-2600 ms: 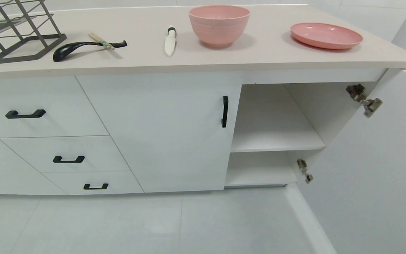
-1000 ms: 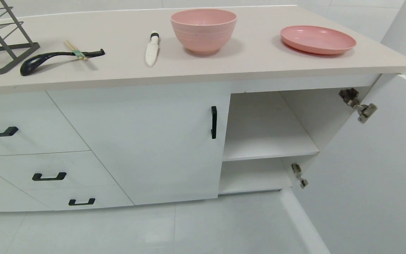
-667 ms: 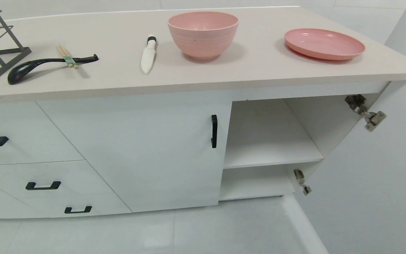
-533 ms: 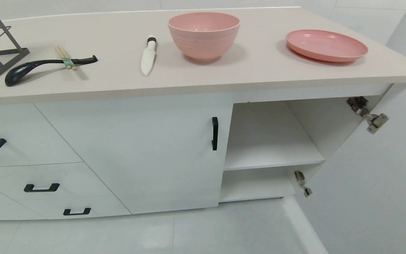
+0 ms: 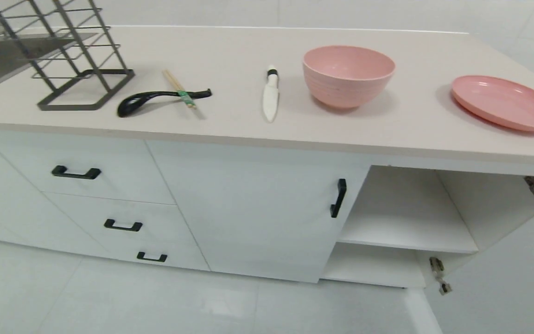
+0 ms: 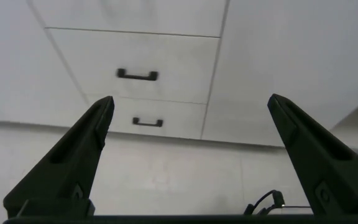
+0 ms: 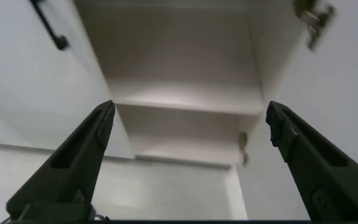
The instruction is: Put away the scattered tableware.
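Head view: plate (image 5: 503,101) partly off-frame

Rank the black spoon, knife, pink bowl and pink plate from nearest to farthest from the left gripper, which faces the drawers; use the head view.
The left gripper faces the lower drawers.
1. black spoon, above the drawers.
2. knife, above the closed door.
3. pink bowl, right of the knife.
4. pink plate, far right, above the open compartment.
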`<state>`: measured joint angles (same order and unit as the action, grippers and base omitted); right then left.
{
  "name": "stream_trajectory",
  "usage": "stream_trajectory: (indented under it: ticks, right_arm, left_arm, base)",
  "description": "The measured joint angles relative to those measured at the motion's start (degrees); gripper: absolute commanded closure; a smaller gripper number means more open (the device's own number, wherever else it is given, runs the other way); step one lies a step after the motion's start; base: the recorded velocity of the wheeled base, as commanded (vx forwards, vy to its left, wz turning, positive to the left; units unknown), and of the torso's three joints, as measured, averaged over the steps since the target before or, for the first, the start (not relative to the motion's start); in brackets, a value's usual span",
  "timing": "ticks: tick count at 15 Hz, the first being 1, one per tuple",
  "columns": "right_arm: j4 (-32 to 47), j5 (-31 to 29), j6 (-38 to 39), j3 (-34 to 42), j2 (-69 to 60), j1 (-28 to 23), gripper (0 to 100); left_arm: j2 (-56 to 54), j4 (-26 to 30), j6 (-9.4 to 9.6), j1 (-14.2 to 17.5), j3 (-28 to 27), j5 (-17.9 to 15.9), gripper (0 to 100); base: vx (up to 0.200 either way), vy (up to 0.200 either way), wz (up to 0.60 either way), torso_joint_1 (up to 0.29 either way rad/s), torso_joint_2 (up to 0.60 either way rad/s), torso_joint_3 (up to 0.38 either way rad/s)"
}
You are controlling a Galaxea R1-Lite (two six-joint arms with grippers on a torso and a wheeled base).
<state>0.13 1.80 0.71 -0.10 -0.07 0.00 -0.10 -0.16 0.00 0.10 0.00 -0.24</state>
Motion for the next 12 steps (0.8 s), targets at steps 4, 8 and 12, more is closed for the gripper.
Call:
stream_trajectory:
  ticks: [4, 8, 12]
  right_arm:
    - [0.02, 0.07, -0.02, 0.00, 0.00, 0.00, 0]
    - [0.00, 0.09, 0.16, 0.00, 0.00, 0.00, 0]
    - [0.02, 0.09, 0.16, 0.00, 0.00, 0.00, 0]
  left_arm:
    - [0.02, 0.00, 0.00, -0.02, 0.00, 0.00, 0]
    - [0.02, 0.00, 0.00, -0.02, 0.00, -0.02, 0]
    - [0.05, 0.00, 0.00, -0.02, 0.00, 0.00, 0]
  base:
    - [0.000, 0.000, 0.15, 0.135, -0.34, -0.212]
    - [0.000, 0.000, -0.60, 0.021, -0.04, -0.028]
    - [0.000, 0.000, -0.60, 0.006, 0.00, 0.002]
